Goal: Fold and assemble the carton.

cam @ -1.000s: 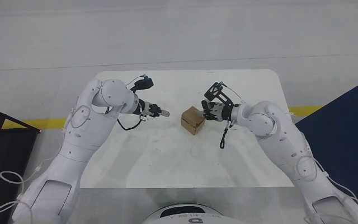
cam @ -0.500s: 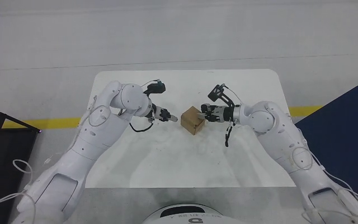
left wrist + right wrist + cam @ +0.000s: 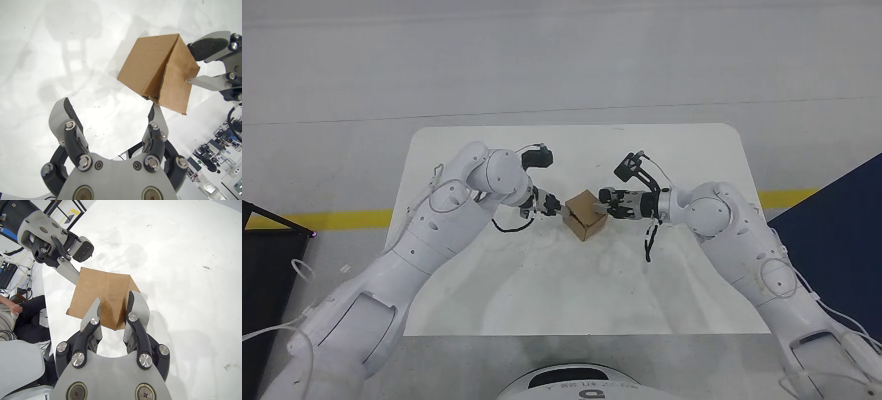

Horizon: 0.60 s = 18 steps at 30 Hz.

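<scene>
White table (image 3: 542, 290), grey floor (image 3: 542, 60) around it. The brown carton (image 3: 585, 214) stands mid-table, turned cornerwise with a corner toward 6 o'clock, its inside hidden. At its 3 o'clock the right gripper (image 3: 114, 300) straddles a corner, part open. At 9 o'clock the left gripper (image 3: 109, 105) gapes wide and empty, one fingertip by a corner.

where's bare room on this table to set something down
Bare: on the white table, the strip between the brown cardboard carton and the robot-side edge, and the far strip. Crowded: mid-table, where left gripper and right gripper flank the carton.
</scene>
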### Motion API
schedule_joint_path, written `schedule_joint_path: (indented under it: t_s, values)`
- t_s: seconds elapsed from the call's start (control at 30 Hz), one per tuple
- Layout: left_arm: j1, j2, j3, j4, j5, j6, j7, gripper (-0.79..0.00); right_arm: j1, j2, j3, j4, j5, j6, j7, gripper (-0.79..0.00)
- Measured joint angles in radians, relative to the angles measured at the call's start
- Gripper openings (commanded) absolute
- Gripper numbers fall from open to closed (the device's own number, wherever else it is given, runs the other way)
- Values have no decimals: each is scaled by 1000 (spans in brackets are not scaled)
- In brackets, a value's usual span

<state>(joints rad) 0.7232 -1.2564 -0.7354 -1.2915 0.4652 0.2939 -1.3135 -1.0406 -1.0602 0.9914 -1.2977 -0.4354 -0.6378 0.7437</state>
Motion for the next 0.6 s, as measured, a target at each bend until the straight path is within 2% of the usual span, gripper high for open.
schedule_joint_path:
  t_s: [0.27, 0.6]
  values:
    - [-19, -13, 15, 31, -14, -1, 10, 0, -4, 2, 0, -8, -5, 15, 5, -471]
    - [-20, -5, -8, 28, 5, 6, -4, 0, -5, 2, -7, -24, -34, 62, 14, -486]
